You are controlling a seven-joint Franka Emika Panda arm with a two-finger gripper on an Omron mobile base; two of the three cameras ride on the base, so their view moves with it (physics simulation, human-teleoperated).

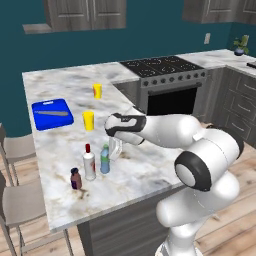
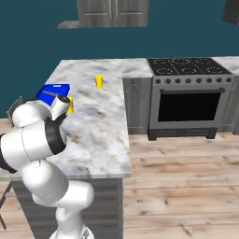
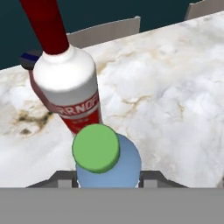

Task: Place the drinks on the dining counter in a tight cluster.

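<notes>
where the marble dining counter (image 1: 145, 172) fills the middle of the left base view, three drinks stand bunched at lower left of centre: a white bottle with a red cap (image 1: 89, 162), a pale blue bottle with a green cap (image 1: 105, 159) just beside it on the right, and a short dark maroon bottle (image 1: 76, 179) near them, lower and to the left. the gripper (image 1: 114, 150) is closed around the pale blue bottle; in the hand view that bottle sits at bottom centre with the white bottle directly above it, very close or touching, and the finger tips (image 3: 151, 176) flank the blue body. two yellow cups stand higher in the frame, one (image 1: 88, 120) just left of the wrist, one (image 1: 97, 91) further up. one blue cutting board (image 1: 52, 114) with a knife (image 1: 51, 113) on it lies at the left. one stove (image 1: 167, 82) stands at upper right, one potted plant (image 1: 240, 46) in the far right corner, and two stools (image 1: 17, 150) at the left edge. in the right base view the arm's white body covers the bottles
</notes>
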